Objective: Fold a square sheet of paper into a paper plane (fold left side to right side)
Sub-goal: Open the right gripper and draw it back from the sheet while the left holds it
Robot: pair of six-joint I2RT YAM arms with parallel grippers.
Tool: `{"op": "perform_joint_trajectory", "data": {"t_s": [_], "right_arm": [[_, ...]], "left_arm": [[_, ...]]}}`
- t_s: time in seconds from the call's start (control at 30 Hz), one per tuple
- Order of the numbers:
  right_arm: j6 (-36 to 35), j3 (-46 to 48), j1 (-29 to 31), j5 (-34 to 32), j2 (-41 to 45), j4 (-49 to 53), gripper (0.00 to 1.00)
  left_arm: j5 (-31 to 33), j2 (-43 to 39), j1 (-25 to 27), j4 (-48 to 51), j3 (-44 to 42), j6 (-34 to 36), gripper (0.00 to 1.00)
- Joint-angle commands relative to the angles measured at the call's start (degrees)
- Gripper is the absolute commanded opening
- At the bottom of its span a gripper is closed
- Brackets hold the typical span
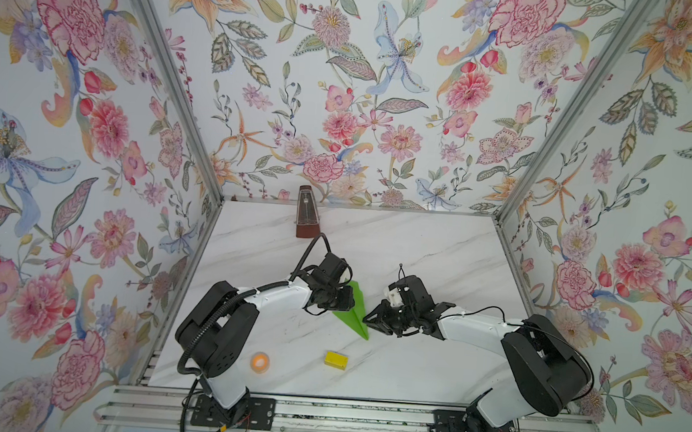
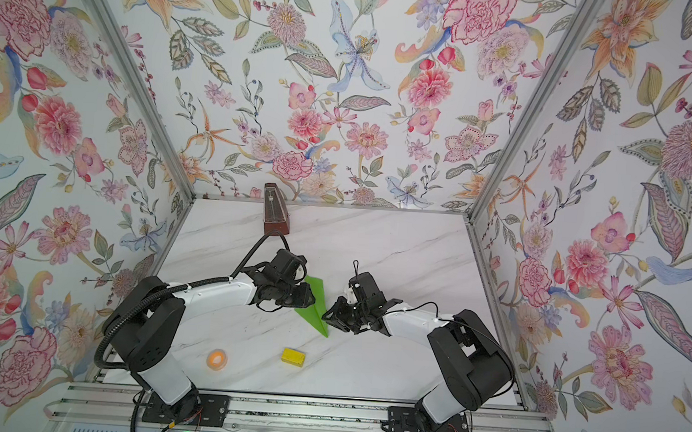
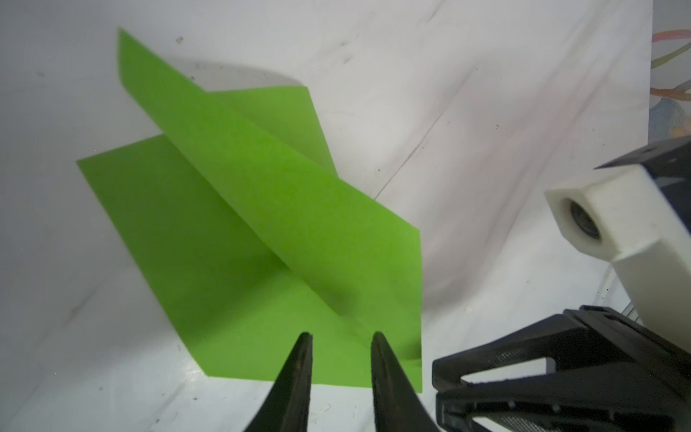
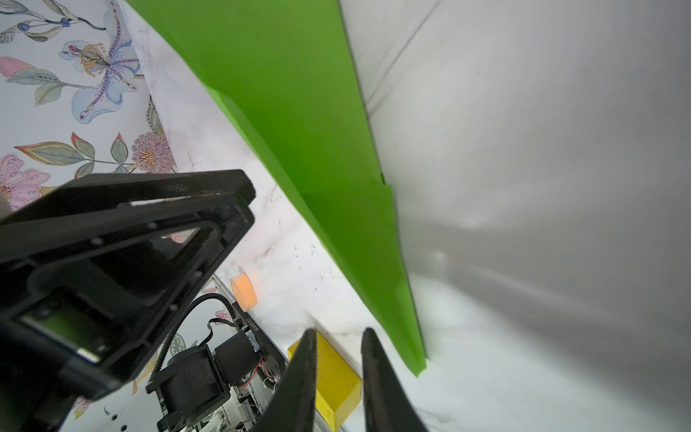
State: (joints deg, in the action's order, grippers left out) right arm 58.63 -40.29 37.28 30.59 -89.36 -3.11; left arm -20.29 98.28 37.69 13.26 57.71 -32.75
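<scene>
The square sheet of paper now lies as a lime-green paper plane (image 1: 355,314) (image 2: 316,308), a pointed dart flat on the marble table between my two grippers, nose toward the front. In the left wrist view the paper plane (image 3: 239,224) shows one creased flap raised over the wings. My left gripper (image 3: 341,336) hovers at its wide tail end, fingers apart, with nothing pinched. My right gripper (image 4: 339,333) sits beside the paper plane's (image 4: 318,149) long edge near the nose, its jaws a little apart and empty. In both top views the left gripper (image 1: 342,300) (image 2: 304,296) and right gripper (image 1: 372,321) (image 2: 330,317) flank the paper.
A small yellow block (image 1: 336,360) (image 2: 293,357) (image 4: 336,374) lies toward the front of the table. An orange tape roll (image 1: 260,362) (image 2: 216,359) (image 4: 245,290) sits front left. A brown metronome (image 1: 306,214) (image 2: 274,214) stands at the back edge. Floral walls enclose three sides.
</scene>
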Motion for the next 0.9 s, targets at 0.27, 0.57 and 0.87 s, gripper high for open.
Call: {"op": "perform_joint_trajectory", "data": {"t_s": [0.27, 0.57, 0.87], "right_arm": [[-5.2, 1.3, -4.3, 0.0, 3.7, 3.4, 0.28], [-8.1, 0.8, -9.6, 5.3, -4.3, -2.7, 0.3], [-4.2, 0.8, -9.3, 11.6, -13.3, -14.7, 0.31]], "left_arm": [[2.7, 6.8, 0.2, -0.7, 0.9, 0.2, 0.24], [2.1, 8.7, 0.0, -1.1, 1.6, 0.7, 0.24], [1.7, 9.6, -0.1, -0.7, 2.1, 0.9, 0.24]]}}
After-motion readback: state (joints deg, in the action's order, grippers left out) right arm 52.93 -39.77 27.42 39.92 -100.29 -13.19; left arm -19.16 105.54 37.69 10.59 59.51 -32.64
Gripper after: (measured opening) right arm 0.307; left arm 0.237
